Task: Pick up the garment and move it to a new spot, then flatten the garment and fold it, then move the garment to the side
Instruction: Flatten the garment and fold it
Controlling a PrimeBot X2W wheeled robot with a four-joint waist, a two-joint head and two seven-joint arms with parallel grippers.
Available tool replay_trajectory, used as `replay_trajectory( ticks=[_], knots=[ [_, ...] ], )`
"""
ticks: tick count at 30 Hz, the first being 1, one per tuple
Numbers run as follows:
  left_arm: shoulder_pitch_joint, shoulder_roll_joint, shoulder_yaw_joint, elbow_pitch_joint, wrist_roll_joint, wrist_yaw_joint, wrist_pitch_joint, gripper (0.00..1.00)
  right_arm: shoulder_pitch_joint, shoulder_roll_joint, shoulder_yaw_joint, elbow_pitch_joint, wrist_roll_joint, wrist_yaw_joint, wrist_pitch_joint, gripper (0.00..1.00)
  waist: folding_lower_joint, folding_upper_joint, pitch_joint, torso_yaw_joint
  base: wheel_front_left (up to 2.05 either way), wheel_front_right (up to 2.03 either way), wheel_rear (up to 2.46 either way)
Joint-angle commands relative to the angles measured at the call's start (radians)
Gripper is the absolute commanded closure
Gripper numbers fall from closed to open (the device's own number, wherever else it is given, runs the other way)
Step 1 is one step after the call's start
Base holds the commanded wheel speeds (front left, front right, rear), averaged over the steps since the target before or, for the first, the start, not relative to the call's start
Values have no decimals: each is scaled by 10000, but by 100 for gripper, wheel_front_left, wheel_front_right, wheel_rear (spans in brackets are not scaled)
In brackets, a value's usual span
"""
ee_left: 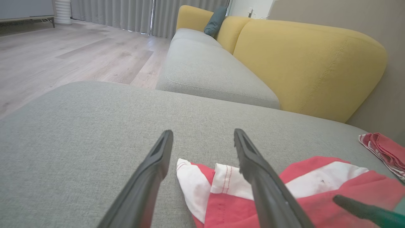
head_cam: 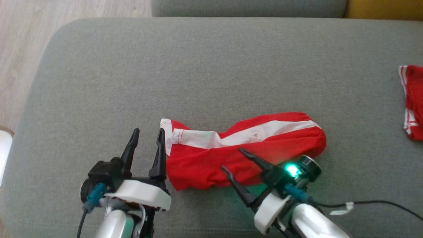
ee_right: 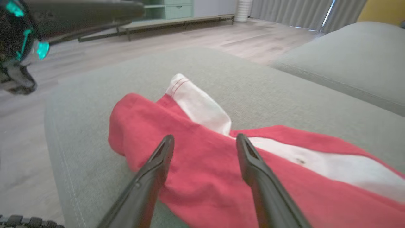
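Our left hand [head_cam: 148,131] hangs low over the grey seat cushion [head_cam: 198,66] with its two dark fingers spread, pinching nothing. Just beside its right finger lies the white-hemmed end of the red garment [head_cam: 264,138]. In the left wrist view that hem sits between the two fingers and under the right one. We cannot tell whether they touch.

The garment, crossed by a white stripe, lies bunched and long on the cushion and runs from our left hand across to our right hand [head_cam: 232,158]. The right hand's fingers are spread apart too, tips poised over the red cloth near its closer edge and gripping none of it. A green light [head_cam: 292,170] glows just behind those fingers.

Well apart, out to the right of the right hand, a second red cloth [head_cam: 413,102] with white stripes lies by the cushion's edge. Ahead of the left hand, past the cushion, we see another grey seat [ee_left: 205,69], a yellow backrest [ee_left: 310,63] and a teal pillow [ee_left: 215,20]. Wooden floor [ee_left: 63,57] lies to its left.
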State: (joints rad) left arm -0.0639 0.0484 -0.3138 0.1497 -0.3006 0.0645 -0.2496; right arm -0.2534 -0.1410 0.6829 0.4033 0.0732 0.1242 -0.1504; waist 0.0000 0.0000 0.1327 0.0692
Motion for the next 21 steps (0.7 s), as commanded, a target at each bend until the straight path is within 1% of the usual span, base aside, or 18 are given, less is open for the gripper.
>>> replay_trajectory(
  ticks=[1,8,13,17,21],
  knots=[
    [-186,18,340,-325,100,-20,-122,0,133,178,-40,-397,-27,65,-129,0,0,0,-82,-75,0,0,0],
    [-101,18,415,-307,131,-50,-122,0,1052,429,-2475,-1859,-186,65,10,0,0,0,-349,-326,0,0,0],
    [-91,18,382,-268,119,-35,-122,0,1549,651,-4032,-2459,-246,65,155,0,0,0,-469,-417,0,0,0],
    [-53,18,421,-233,119,-54,-122,0,1840,795,-4999,-2769,-221,65,205,0,0,0,-578,-416,0,0,0],
    [98,18,503,-234,81,-59,-122,0,2079,875,-5711,-2991,-177,65,281,0,0,0,-688,-369,0,0,0]
  ],
)
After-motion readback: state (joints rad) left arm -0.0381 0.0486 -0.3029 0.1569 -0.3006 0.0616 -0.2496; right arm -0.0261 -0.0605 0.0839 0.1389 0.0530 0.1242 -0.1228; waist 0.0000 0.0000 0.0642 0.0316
